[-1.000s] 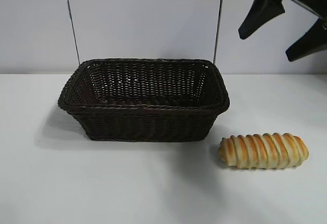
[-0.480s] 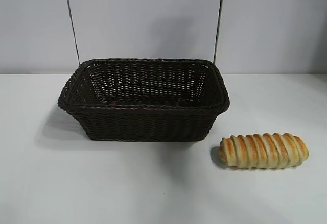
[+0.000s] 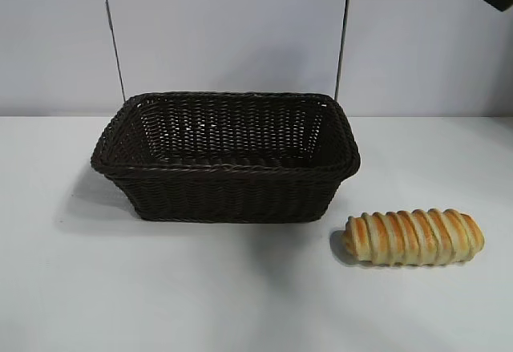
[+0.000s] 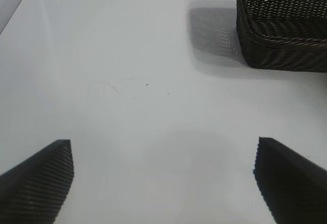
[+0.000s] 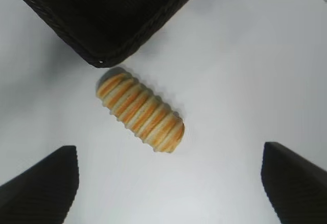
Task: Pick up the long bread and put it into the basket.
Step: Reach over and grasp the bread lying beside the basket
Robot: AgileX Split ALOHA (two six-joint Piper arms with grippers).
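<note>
Moved: right gripper [image 5: 168, 183] has withdrawn to the exterior view's top corner.
Fingers: both spread wide, empty.
Long bread [image 5: 140, 109]: on desk [image 3: 240, 288], between and beyond right fingers, beside basket [image 3: 228, 159].
Handling: probably light, soft (pinch mid-length, across).

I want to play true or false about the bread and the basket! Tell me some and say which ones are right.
1. The bread is inside the basket. False: it lies on the table, beside the basket's right end.
2. The basket has nothing in it. True.
3. The right gripper is squeezing the bread. False: its fingers are wide open above the bread, not touching it.
4. The bread has stripes across it. True.
5. The left gripper is open over bare table. True.
6. The basket is tipped on its side. False: it stands upright.
</note>
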